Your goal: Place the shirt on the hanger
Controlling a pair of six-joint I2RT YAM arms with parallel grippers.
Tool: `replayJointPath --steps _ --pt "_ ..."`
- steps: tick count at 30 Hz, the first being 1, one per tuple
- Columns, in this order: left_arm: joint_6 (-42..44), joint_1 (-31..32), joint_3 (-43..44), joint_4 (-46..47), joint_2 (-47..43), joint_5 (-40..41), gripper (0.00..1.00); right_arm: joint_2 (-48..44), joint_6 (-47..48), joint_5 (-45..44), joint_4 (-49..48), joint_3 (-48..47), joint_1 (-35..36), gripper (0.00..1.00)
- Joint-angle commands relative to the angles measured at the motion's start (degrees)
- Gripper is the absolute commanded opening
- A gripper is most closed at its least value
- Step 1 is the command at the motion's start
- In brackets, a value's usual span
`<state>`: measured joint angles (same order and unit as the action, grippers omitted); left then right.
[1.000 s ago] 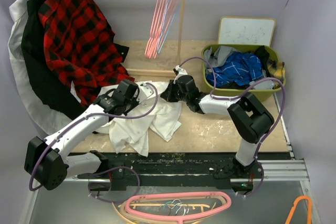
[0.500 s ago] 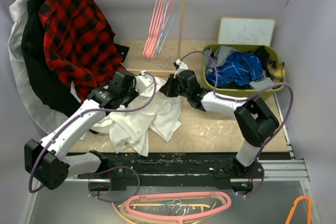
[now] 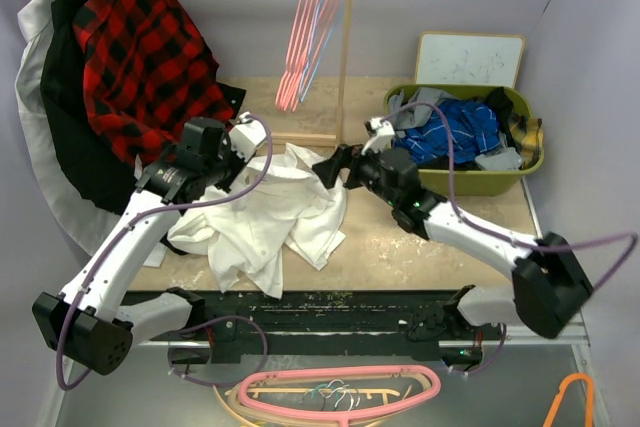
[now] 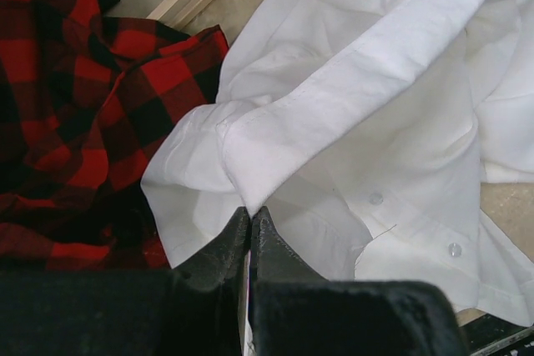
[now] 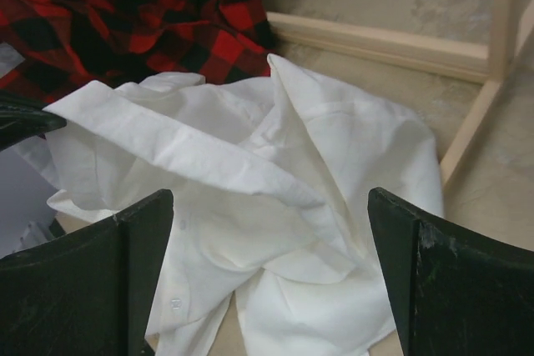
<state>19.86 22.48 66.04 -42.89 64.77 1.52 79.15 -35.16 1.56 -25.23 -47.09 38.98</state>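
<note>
The white shirt (image 3: 280,217) lies crumpled on the table between both arms. My left gripper (image 3: 234,169) is shut on a folded edge of the shirt (image 4: 334,97), and its fingertips (image 4: 250,214) pinch the cloth, which rises in a ridge from there. My right gripper (image 3: 332,167) hovers at the shirt's right side, open wide, with nothing between its fingers (image 5: 392,206); the shirt (image 5: 275,164) lies below. A light-blue hanger (image 3: 318,55) hangs among pink ones on the rail at the back.
A red-and-black plaid shirt (image 3: 150,57) and dark garments hang at the back left, touching the white shirt's edge. A green basket (image 3: 470,183) with a blue checked garment (image 3: 455,129) stands at the right. The wooden rack post (image 3: 347,57) rises behind. Pink hangers (image 3: 340,387) lie below the table.
My left gripper closed on the shirt and pulled it up and back to the left. My right gripper opened and let go of the cloth; its arm swung out to the right.
</note>
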Motion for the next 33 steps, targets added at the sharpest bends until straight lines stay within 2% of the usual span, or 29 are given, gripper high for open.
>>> replayJointPath --steps 1,3,6,9,10,11,14,23,27,33 --pt "-1.95 -0.80 2.96 0.01 -0.18 -1.39 0.00 -12.50 9.39 -7.40 -12.21 8.58 0.20 1.00" --pt "-2.33 -1.44 3.94 -0.62 -0.03 -1.67 0.00 -17.67 12.30 -7.12 -11.40 7.84 0.14 1.00" --pt "-3.15 -3.04 4.16 -1.00 -0.38 -2.78 0.00 -22.20 13.68 -12.13 -2.77 -0.14 1.73 0.98" --pt "-3.61 -4.40 3.26 -1.31 -1.11 -4.36 0.00 -21.39 9.03 -20.76 12.43 -14.72 2.45 0.82" --pt "-3.73 -4.72 2.94 -1.36 -1.37 -4.49 0.00 -19.72 7.78 -22.58 18.17 -20.29 2.50 0.74" --pt "-3.75 -4.94 2.68 -1.40 -1.59 -4.58 0.00 -17.56 6.98 -23.70 23.56 -26.02 2.50 0.72" --pt "-3.77 -5.48 2.25 -1.32 -2.06 -4.46 0.00 -9.88 5.20 -25.68 36.08 -42.51 2.47 0.71" --pt "-4.29 -7.86 1.57 -1.58 -2.45 -6.75 0.00 12.40 7.93 -23.28 50.37 -75.00 2.58 0.69" --pt "-4.17 -9.19 1.64 -1.93 -2.38 -7.49 0.00 16.39 9.22 -23.58 49.91 -78.25 2.59 0.60" --pt "-4.21 -10.76 1.30 -2.19 -3.08 -8.83 0.00 17.70 9.52 -23.64 48.17 -77.92 2.58 0.58"
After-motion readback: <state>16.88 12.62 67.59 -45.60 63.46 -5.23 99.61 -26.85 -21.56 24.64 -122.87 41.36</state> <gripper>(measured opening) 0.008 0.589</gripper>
